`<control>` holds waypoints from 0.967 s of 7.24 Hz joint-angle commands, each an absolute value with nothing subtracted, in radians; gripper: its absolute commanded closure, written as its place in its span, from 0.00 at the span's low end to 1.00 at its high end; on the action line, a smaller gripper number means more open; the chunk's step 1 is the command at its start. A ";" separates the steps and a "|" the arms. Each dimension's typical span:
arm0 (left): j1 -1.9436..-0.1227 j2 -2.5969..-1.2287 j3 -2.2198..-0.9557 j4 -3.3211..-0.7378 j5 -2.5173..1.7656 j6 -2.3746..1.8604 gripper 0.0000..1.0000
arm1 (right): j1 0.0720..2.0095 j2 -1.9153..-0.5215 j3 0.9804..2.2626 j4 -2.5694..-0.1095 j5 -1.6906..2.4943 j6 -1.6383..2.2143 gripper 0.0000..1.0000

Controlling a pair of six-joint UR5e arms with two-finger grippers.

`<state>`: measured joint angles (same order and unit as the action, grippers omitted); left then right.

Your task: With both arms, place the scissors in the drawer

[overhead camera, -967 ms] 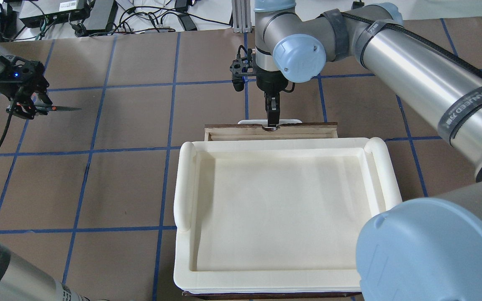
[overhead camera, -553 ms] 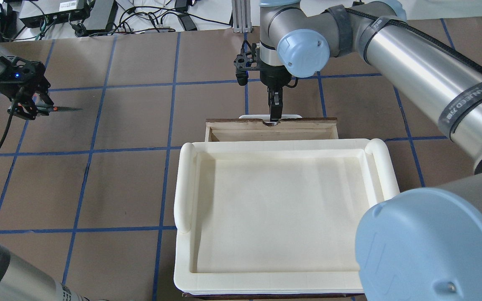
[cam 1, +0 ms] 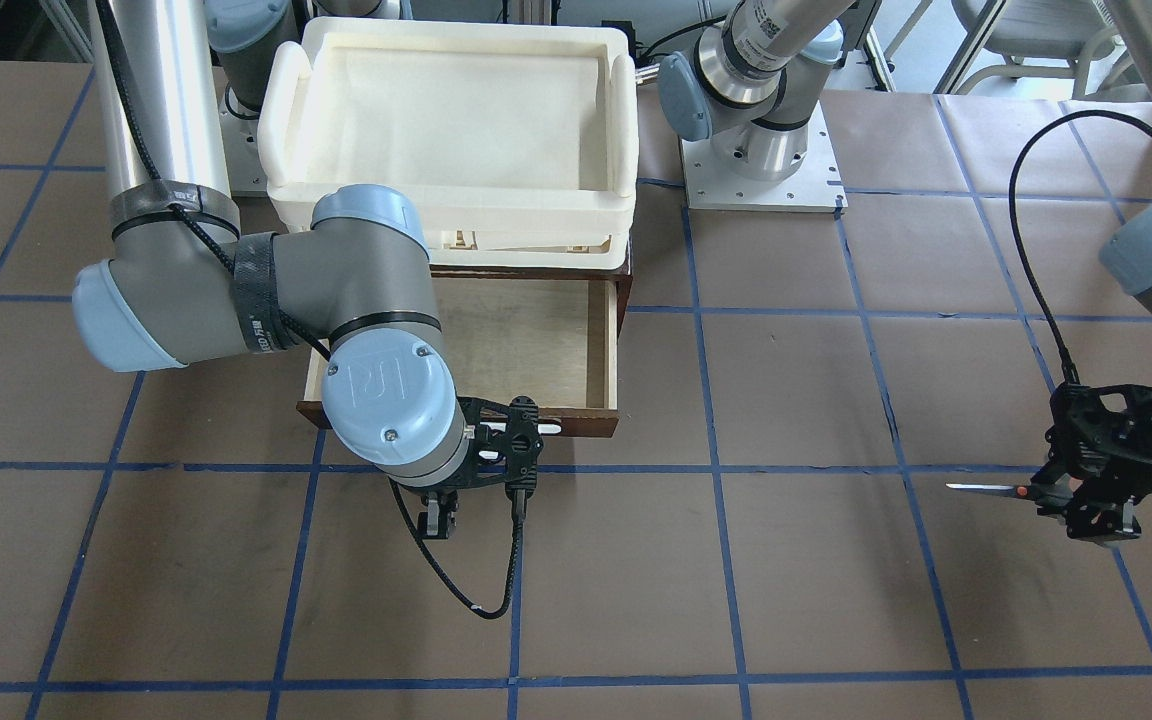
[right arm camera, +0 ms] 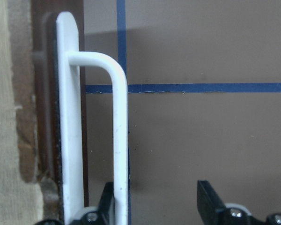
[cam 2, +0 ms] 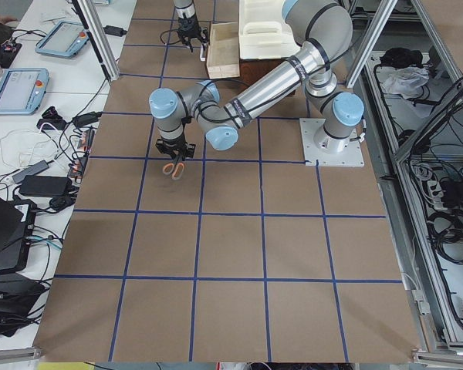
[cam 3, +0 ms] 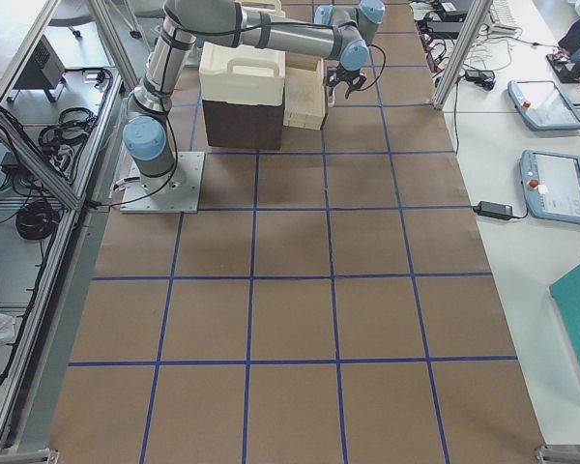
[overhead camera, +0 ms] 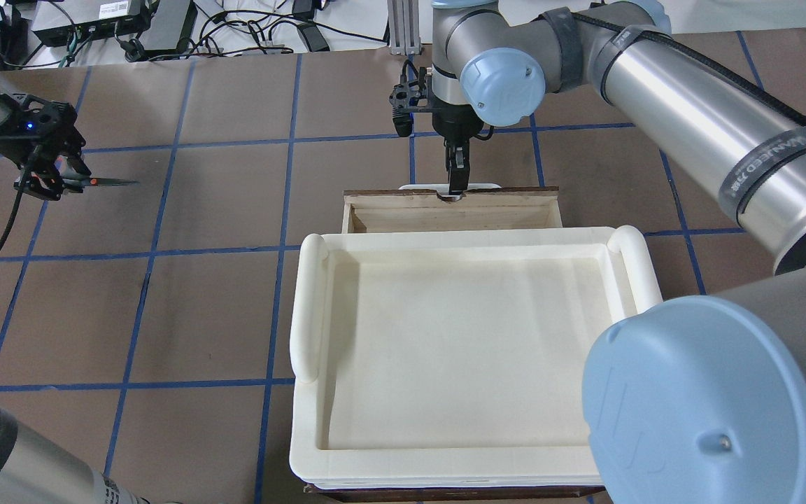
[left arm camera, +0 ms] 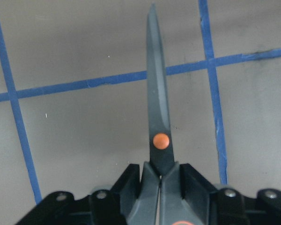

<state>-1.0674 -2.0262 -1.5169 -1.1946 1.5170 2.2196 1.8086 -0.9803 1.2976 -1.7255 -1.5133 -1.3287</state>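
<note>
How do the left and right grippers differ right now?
The left gripper is shut on the scissors; the right gripper is open, one finger behind the white handle. The left hangs far from the drawer; the right is at its front. Both are black two-finger grippers.

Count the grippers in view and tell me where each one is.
2. The left gripper is out over the left part of the table, shut on the scissors. The right gripper is open around the white handle of the drawer.
</note>
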 commanded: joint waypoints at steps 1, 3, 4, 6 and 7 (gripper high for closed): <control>-1.068 -2.026 -1.517 -1.195 1.517 2.218 0.88 | 1.809 -0.967 1.278 -1.738 -1.509 -1.333 0.35; -1.068 -2.025 -1.516 -1.195 1.517 2.218 0.88 | 1.809 -0.959 1.275 -1.743 -1.509 -1.335 0.35; -1.068 -2.022 -1.516 -1.195 1.517 2.218 0.88 | 1.809 -0.959 1.275 -1.758 -1.509 -1.335 0.35; -1.068 -2.022 -1.516 -1.195 1.517 2.218 0.88 | 1.809 -0.951 1.263 -1.762 -1.508 -1.335 0.35; -1.068 -2.020 -1.516 -1.195 1.517 2.218 0.88 | 1.809 -0.945 1.253 -1.763 -1.508 -1.335 0.35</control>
